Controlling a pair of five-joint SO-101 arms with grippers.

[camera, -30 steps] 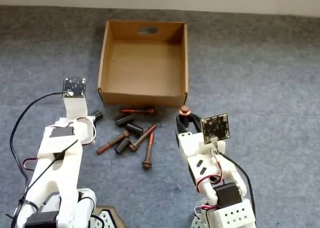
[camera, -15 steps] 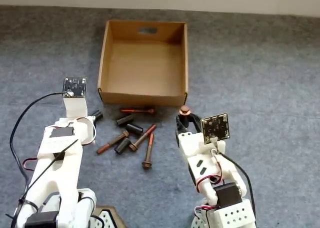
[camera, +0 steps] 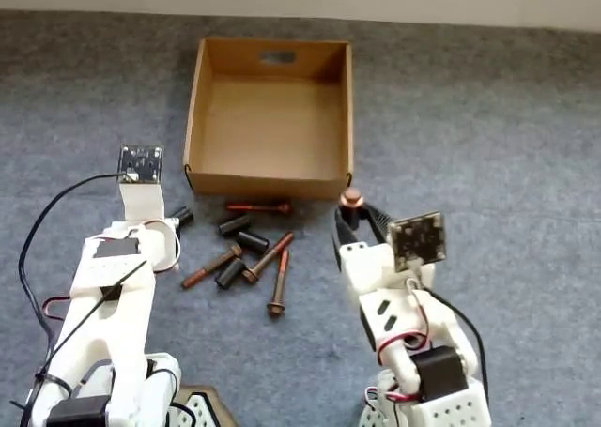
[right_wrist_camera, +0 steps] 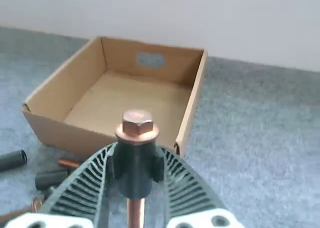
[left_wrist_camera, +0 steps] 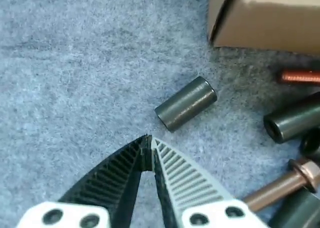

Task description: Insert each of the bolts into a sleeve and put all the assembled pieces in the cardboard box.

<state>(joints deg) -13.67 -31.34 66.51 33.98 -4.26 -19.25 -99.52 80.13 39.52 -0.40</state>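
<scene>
My right gripper [right_wrist_camera: 136, 163] is clamped on a dark sleeve [right_wrist_camera: 134, 173] that has a copper bolt [right_wrist_camera: 137, 126] pushed through it. The hex head stands up above my fingers [right_wrist_camera: 80, 188] and the shank pokes out below. That arm is stretched forward, with the assembled piece upright and raised off the grey carpet [camera: 488, 117], near the near right corner of the cardboard box [camera: 192, 117] and outside its front wall. My left gripper [left_wrist_camera: 149, 143] is pitched down at the carpet with its tips pressed together on nothing. Just beyond them a loose sleeve [left_wrist_camera: 186, 103] lies on its side, apart from my tips, close to the box's near left corner. The other bolts and sleeves [camera: 249, 249] lie scattered between my two arms, in front of the box.
</scene>
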